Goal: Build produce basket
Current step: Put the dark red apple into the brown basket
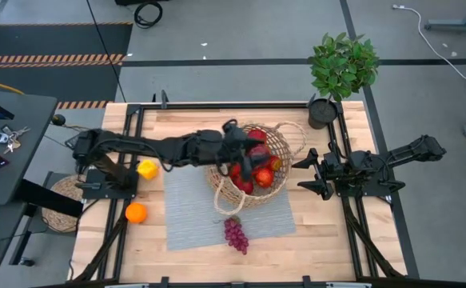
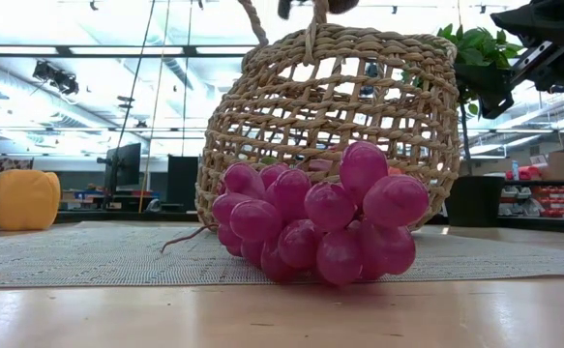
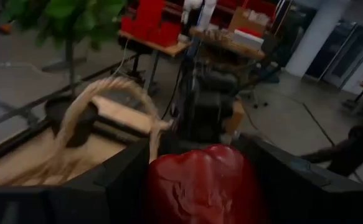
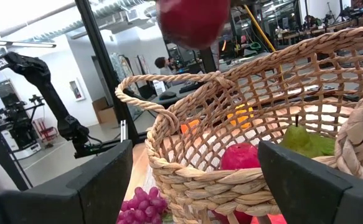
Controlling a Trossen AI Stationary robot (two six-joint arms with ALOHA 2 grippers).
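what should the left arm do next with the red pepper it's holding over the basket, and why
Probably lower a little and open: the left end effector grips the glossy red toy pepper right above the tilted, light tan open-weave wicker basket, which already holds red fruit. Releasing from lower down should keep it from bouncing out over the rim. The right end effector waits open beside the basket.

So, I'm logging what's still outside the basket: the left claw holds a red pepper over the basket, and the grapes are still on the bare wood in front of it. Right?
Not quite. The left claw does hold the red pepper over the basket, but the grapes lie on the grey mat, not on bare wood. The high view shows this; the low view shows the mat under them too.
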